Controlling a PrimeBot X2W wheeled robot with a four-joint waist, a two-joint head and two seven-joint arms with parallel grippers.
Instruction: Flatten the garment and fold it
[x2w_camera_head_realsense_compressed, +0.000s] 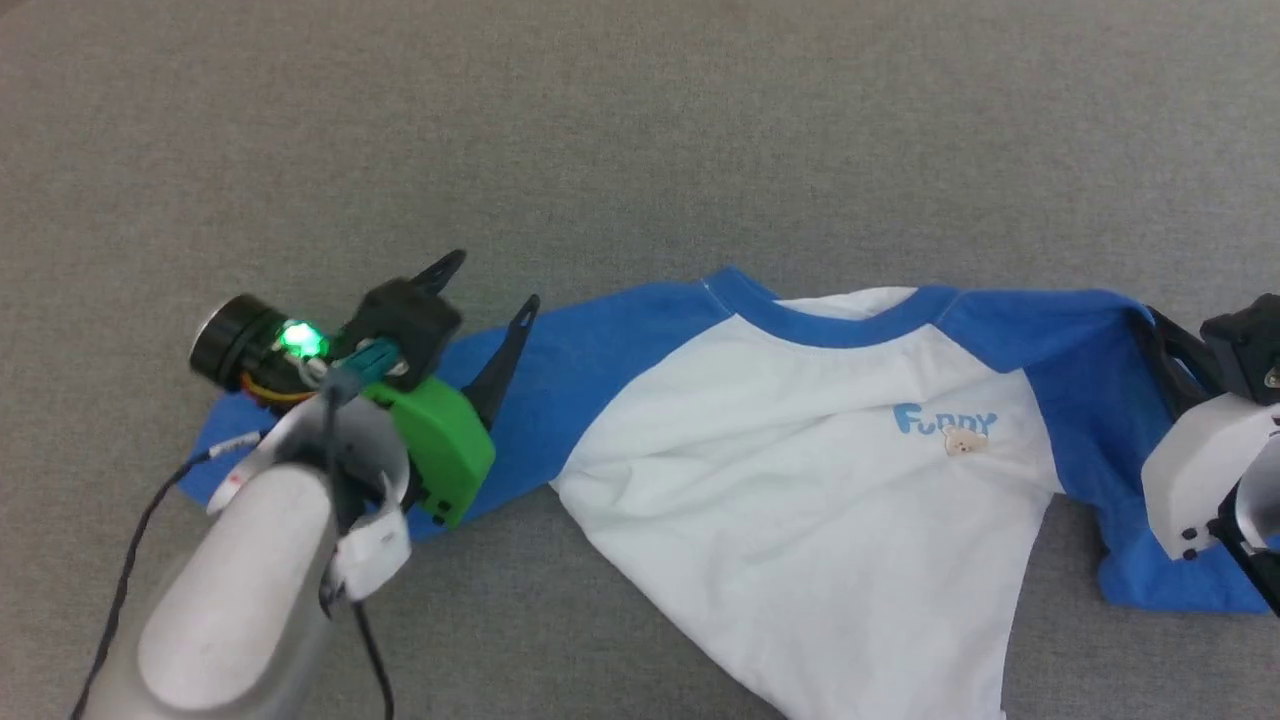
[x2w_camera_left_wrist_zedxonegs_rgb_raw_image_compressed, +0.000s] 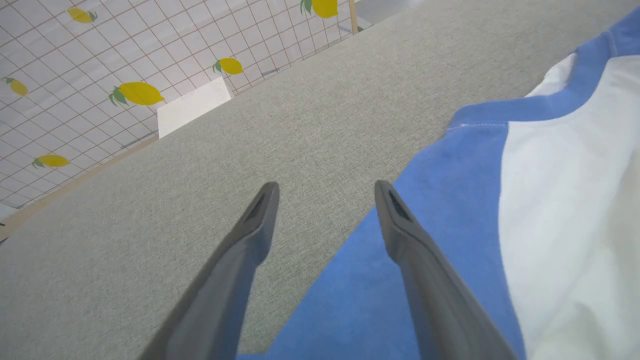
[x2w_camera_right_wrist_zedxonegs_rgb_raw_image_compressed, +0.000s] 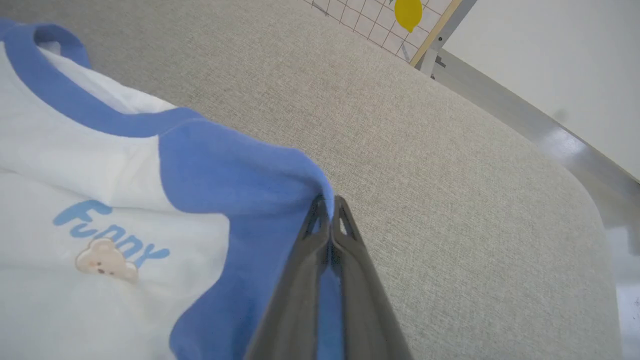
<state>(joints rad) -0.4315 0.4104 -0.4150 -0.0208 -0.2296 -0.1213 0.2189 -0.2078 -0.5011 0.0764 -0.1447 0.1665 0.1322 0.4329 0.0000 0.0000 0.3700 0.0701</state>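
The garment (x2w_camera_head_realsense_compressed: 800, 450) lies front-up on the grey surface, with a white body, blue sleeves and neckband, and a light-blue chest logo (x2w_camera_head_realsense_compressed: 945, 425). My left gripper (x2w_camera_head_realsense_compressed: 492, 283) hovers open over the outstretched left-hand sleeve. In the left wrist view its fingers (x2w_camera_left_wrist_zedxonegs_rgb_raw_image_compressed: 326, 187) straddle the sleeve's upper edge, one over grey fabric and one over the blue garment (x2w_camera_left_wrist_zedxonegs_rgb_raw_image_compressed: 450, 200). My right gripper (x2w_camera_head_realsense_compressed: 1150, 325) is at the right-hand sleeve. The right wrist view shows that gripper (x2w_camera_right_wrist_zedxonegs_rgb_raw_image_compressed: 330, 202) shut on a raised fold of the garment's (x2w_camera_right_wrist_zedxonegs_rgb_raw_image_compressed: 225, 170) blue sleeve.
The grey fabric surface (x2w_camera_head_realsense_compressed: 600, 130) extends well beyond the shirt on the far side. A lemon-patterned grid wall (x2w_camera_left_wrist_zedxonegs_rgb_raw_image_compressed: 75, 75) and a white panel (x2w_camera_left_wrist_zedxonegs_rgb_raw_image_compressed: 192, 107) stand past its edge. A metal rail (x2w_camera_right_wrist_zedxonegs_rgb_raw_image_compressed: 575, 145) borders the surface's rounded corner.
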